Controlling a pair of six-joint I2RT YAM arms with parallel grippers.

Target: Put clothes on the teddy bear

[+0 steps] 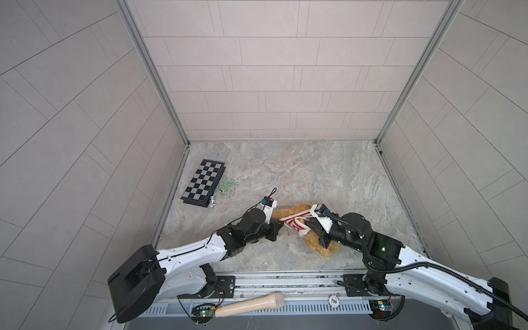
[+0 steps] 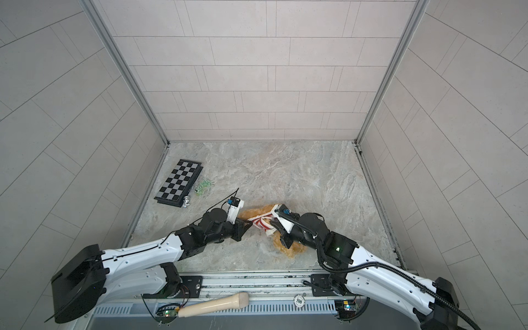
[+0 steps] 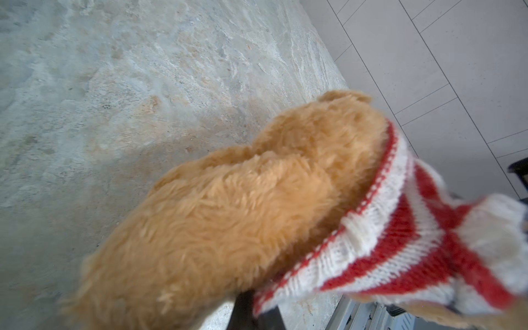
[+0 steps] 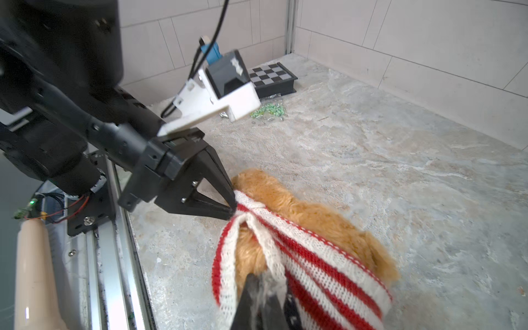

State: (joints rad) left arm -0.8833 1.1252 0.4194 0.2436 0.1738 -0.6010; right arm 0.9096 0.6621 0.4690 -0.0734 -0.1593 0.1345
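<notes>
The fluffy golden-brown plush teddy bear (image 1: 290, 212) lies near the front middle of my marble tabletop (image 1: 328, 177), the red-and-white striped knit sweater (image 1: 294, 225) around its midsection. My left gripper (image 4: 233, 208) pinches the sweater's left edge, my right gripper (image 4: 263, 288) its right. Well apart at back left sits the black-and-grey chessboard (image 1: 203, 182), small green pieces (image 1: 227, 189) just right of it, a silver chess piece (image 1: 213, 202) at its near corner

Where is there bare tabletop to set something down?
Bare: the far half of the table, from the chessboard across to the right wall. Crowded: the near middle, where the left gripper and right gripper pinch the sweater over the teddy bear.
</notes>
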